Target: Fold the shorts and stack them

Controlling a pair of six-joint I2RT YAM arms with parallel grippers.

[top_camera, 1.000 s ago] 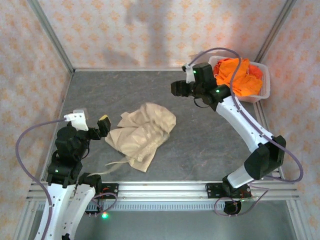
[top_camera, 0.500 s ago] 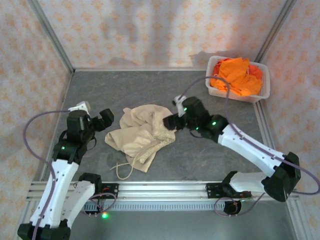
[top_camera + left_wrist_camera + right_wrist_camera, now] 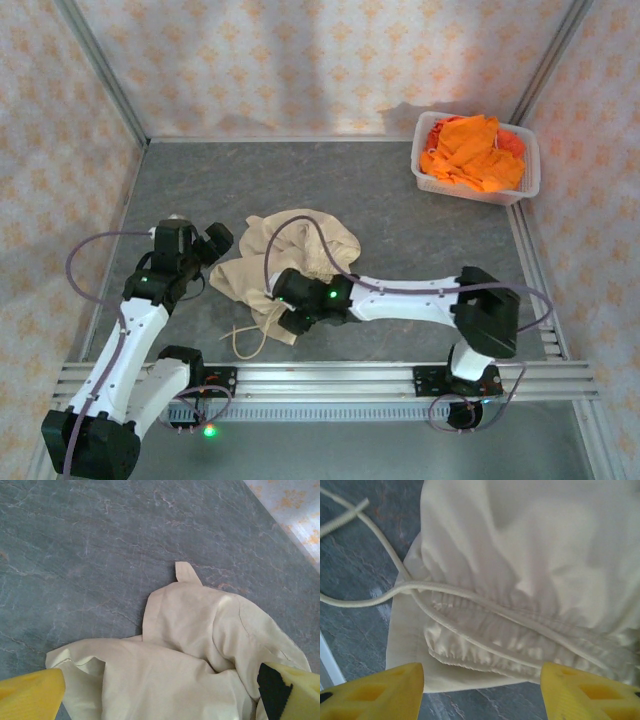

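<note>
Top external view: beige shorts [image 3: 300, 250] lie crumpled mid-table [image 3: 420, 250], orange shorts [image 3: 470, 150] piled in the basket [image 3: 531, 178]. Left gripper [image 3: 215, 242] gapes wide by the beige pair's edge, right gripper [image 3: 481, 676] is spread over the waistband [image 3: 520, 630], neither gripping anything.

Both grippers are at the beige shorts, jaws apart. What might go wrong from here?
1. The loose drawstring trails right beside the right gripper; closing may catch the cord instead of the waistband.
2. The beige shorts lie bunched, so the open left gripper may pinch several layers and fold in creases.
</note>
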